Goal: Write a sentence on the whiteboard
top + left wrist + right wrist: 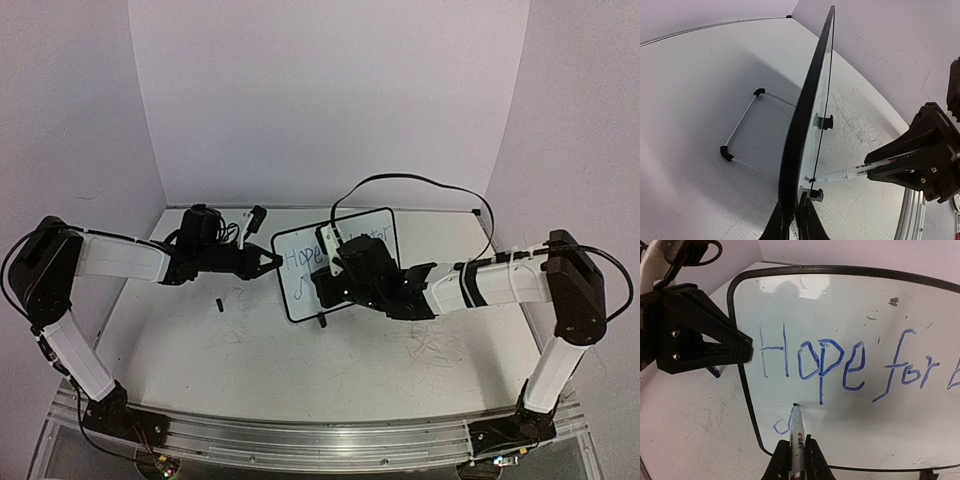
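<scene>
The right gripper (795, 461) is pressed together on a marker (797, 437). It pinches the white barrel low down, so the black tip sticks out ahead of the fingers. That tip touches the whiteboard (850, 310) just under the first line of writing, beside a short blue curve at the start of a second line.

The left gripper (794, 220) is clamped shut on the board's left edge. Its fingers close over the thin black frame from both sides, one on the face and one on the back. In the right wrist view the same black fingers (735, 342) come in from the left and meet the frame level with the first word.

The whiteboard stands on edge on the table (300, 380), between the two arms and toward the far middle, with its written face turned to the right arm. Two small black feet (824, 121) clip its lower edge, and a wire stand (740, 132) with black corners lies on the table behind it.

The sentence (821, 370) is in thin blue handwriting and reads "Hope for", with a further letter cut off at the picture's right edge. A few small dark specks mark the white face above it.

A small black piece (217, 303) lies on the table near the left gripper, apart from the board.
</scene>
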Controlling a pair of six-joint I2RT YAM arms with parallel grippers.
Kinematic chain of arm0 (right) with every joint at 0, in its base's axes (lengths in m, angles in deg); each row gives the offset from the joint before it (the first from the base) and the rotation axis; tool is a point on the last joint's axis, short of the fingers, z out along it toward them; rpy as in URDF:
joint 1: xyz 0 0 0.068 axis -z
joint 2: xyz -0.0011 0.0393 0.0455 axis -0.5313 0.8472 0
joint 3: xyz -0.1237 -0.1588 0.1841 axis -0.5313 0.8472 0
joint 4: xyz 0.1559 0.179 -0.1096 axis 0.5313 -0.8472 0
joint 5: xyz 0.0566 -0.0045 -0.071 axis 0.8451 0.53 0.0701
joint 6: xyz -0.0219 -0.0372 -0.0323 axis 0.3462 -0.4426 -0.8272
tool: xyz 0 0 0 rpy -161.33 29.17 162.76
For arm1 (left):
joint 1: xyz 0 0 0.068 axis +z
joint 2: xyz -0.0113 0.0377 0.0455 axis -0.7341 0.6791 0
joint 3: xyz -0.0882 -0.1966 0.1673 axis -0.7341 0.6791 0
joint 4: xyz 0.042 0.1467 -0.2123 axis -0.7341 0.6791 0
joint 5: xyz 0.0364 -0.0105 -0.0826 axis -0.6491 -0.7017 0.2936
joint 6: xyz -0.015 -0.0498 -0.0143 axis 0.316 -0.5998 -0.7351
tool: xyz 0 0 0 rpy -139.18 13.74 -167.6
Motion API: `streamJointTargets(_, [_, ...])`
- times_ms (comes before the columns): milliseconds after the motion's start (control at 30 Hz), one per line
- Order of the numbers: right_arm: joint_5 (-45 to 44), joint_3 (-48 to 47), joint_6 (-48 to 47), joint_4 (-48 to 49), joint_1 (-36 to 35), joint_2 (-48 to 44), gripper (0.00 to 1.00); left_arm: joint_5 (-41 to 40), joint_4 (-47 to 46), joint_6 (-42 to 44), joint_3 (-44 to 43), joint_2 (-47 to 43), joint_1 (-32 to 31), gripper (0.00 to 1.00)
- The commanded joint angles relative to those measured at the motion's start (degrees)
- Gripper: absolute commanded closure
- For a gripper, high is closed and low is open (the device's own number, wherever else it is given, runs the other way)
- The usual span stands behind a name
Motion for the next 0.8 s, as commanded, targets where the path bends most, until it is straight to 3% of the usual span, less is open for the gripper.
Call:
streamJointTargets(0, [-1.63,-0.67,-0.08,2.26,0.84,-1.37,1.0,-3.63,0.29,2.7,0.15,-0.96,0.11,1.0])
streamJointTargets(767, [2.06,4.21,1.69,3.05,0.28,-0.57,1.0,-3.78,0.29,2.62,0.29,-1.17,0.11,1.0])
